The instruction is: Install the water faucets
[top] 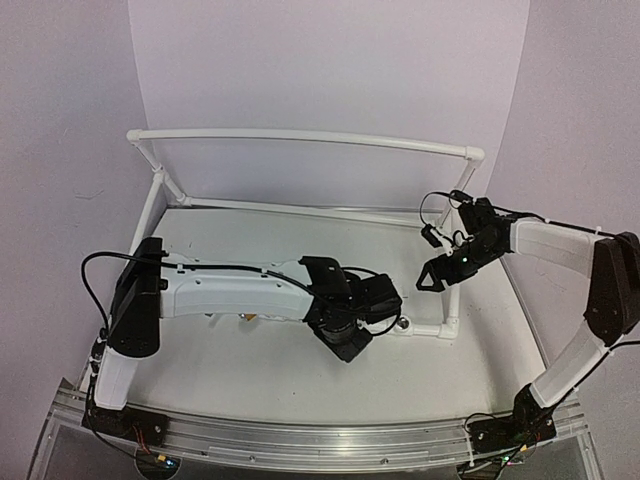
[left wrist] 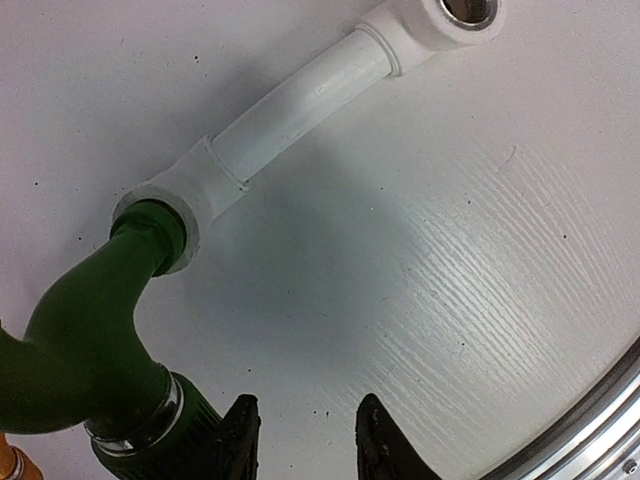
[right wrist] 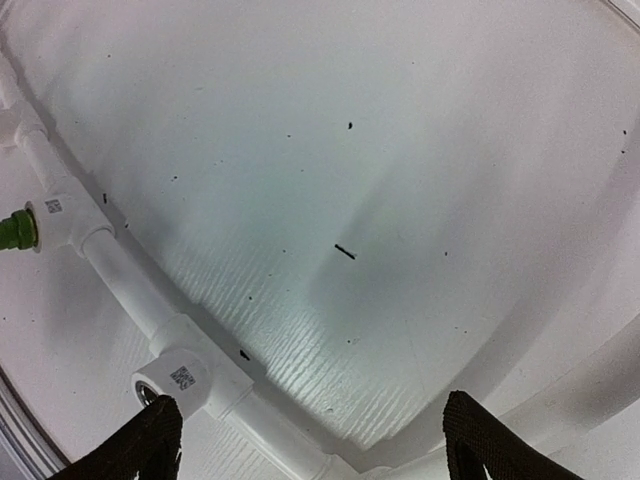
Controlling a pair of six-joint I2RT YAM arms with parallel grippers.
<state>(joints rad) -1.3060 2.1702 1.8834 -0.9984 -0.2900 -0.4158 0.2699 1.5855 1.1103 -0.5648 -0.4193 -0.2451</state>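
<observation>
The left tool [left wrist: 306, 405] hangs low over the table [left wrist: 470, 260] with its fingers spread and nothing between them. Just beside its left finger [left wrist: 238, 435] lies the green faucet [left wrist: 85, 345]. The faucet's curved body runs away from the tool, and its end sits in the socket of a white fitting [left wrist: 175, 205]. At the very edge of the left wrist view a brass piece [left wrist: 8, 462] shows beside the green body, too little of it to tell more. From that fitting a short pipe [left wrist: 300, 105] leads to a second socket [left wrist: 468, 10], metal-lined and bare.

Further back on the right side, the right tool [right wrist: 312, 410] hovers above the table, its fingers wide apart and holding nothing. Below it runs the same pipe line. One bare socket [right wrist: 148, 388] lies near its left finger [right wrist: 130, 450], and the green tip [right wrist: 14, 230] pokes through the next fitting. The frame [top: 300, 135] closes the far side.
</observation>
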